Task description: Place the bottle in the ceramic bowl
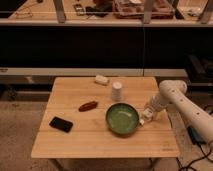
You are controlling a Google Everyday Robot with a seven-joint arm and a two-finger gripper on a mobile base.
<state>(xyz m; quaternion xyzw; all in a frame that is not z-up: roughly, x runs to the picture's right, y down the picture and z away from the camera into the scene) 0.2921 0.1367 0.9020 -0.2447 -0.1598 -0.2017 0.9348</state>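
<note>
Bottle [142, 120], held between the jaws, just beside the right rim of the ceramic bowl [122, 118], over the table [75, 140]

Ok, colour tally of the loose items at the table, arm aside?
White or pale: 3 (upturned cup, block, bottle at the gripper, beside the right rim of the ceramic bowl)
Green: 1 (ceramic bowl)
Reddish-brown: 1 (oblong item)
Black: 1 (flat rectangular item)
Total: 6
</note>
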